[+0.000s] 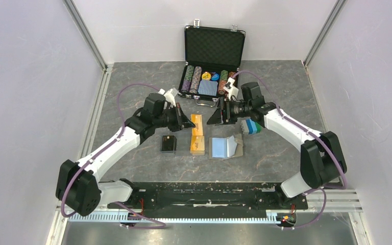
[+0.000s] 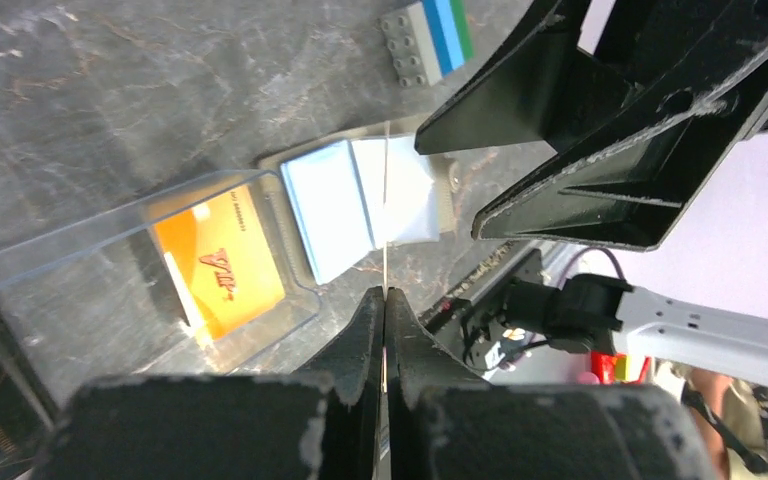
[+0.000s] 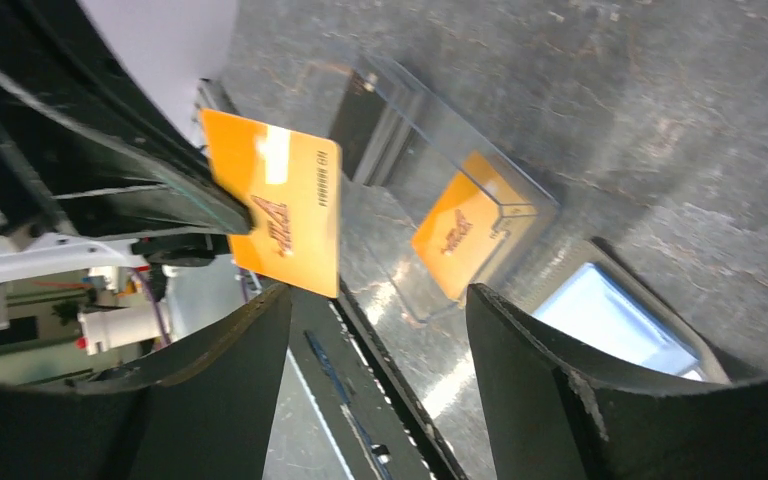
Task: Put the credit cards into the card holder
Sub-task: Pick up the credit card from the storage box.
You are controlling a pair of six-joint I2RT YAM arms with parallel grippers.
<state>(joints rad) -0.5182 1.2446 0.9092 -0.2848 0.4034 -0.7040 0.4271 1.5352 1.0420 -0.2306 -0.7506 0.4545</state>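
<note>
Orange credit card (image 3: 275,215) hangs above the table (image 1: 286,102), left of and beyond the card holder (image 1: 223,147), clamped tight in the left tool (image 2: 385,298) (just a thin edge from that wrist). Right tool (image 3: 375,300) faces it, jaws spread, gripping nothing. Card holder lies open, blue lining up; more orange cards (image 2: 218,262) sit in a clear tray (image 2: 70,245) just left of it.
</note>
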